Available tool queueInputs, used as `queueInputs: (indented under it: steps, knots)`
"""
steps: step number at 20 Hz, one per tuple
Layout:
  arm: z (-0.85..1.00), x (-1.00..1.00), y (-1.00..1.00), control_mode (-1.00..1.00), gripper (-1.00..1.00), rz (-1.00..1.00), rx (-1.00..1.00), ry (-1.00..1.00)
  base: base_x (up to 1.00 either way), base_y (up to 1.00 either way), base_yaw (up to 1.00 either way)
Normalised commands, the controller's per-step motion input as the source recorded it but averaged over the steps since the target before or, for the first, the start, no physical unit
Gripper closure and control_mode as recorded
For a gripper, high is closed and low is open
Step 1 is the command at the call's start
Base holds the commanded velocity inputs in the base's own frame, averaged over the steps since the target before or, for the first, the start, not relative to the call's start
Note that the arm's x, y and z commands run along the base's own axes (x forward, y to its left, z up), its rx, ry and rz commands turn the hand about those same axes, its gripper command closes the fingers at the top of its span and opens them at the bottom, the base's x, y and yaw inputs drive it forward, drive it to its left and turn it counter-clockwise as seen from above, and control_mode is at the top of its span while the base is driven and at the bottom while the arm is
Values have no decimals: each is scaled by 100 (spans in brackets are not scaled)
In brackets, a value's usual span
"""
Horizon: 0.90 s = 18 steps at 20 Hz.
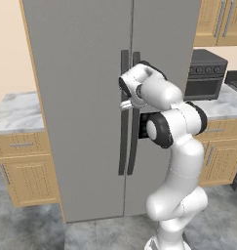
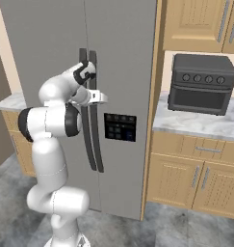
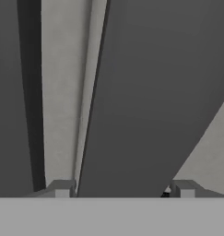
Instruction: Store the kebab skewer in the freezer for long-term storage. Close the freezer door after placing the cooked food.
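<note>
Two fingertips [image 3: 62,189] of the gripper [image 3: 122,190] straddle a dark handle [image 3: 141,92], one on each side and close against its edges. The jaws stand part-way open, and I cannot tell whether they pinch it yet. The handle's long axis runs upright, straight across the gap between the fingers. It is one of the pair at the middle seam of the freezer [image 1: 76,73], whose doors are both shut. The narrower freezer door [image 1: 164,39] lies just right of that seam. Where the kebab skewer lies, I cannot tell.
</note>
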Motion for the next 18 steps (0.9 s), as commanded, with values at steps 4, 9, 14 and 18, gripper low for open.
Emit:
queueInputs:
  steps: [4,9,14,18]
  knots:
    - [3,100,-2,-100,-100,0,9,17,0,0,0]
    - [-20,100,-19,-100,-100,7,11,0,0,0,0]
    - [-51,86,-29,-100,-100,13,5,-11,0,0,0]
    - [-57,60,-21,-100,-100,9,0,-16,0,0,0]
